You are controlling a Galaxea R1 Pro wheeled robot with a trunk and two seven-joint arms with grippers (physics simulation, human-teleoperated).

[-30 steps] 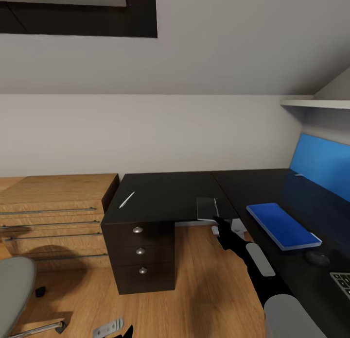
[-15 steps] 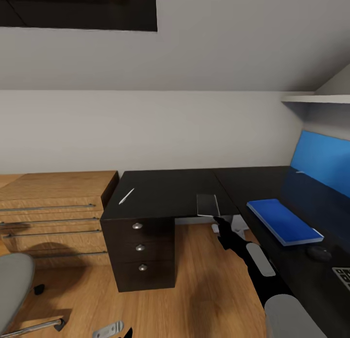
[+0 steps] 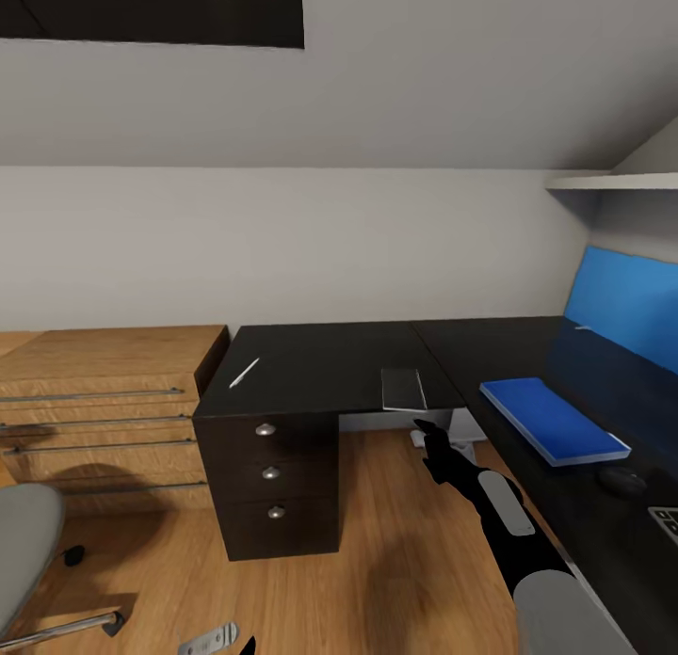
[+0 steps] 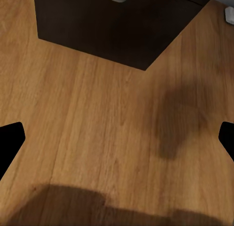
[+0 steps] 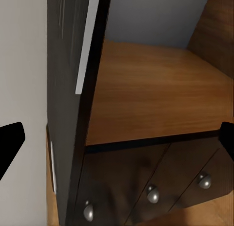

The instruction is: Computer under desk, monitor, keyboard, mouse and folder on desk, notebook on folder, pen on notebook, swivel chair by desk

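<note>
Right gripper (image 3: pixel 435 444) empty, fingers spread, raised toward notebook (image 3: pixel 403 390) at desk (image 3: pixel 320 368) edge, presumably to grasp; left gripper (image 4: pixel 117 133) spread too.

The head view looks forward and down from standing height across the corner of the desk (image 3: pixel 330 368), taking in its drawer unit (image 3: pixel 268 481), the wall behind and the wood floor (image 3: pixel 395 561) from a moderate distance. The left wrist view faces almost straight down at the floor (image 4: pixel 97 128), close, with the drawer unit's base (image 4: pixel 122 26) at one edge. The right wrist view is rolled sideways, near the desk edge (image 5: pixel 73 114), facing the drawer knobs (image 5: pixel 153 194). All three views share the drawer unit.
</note>
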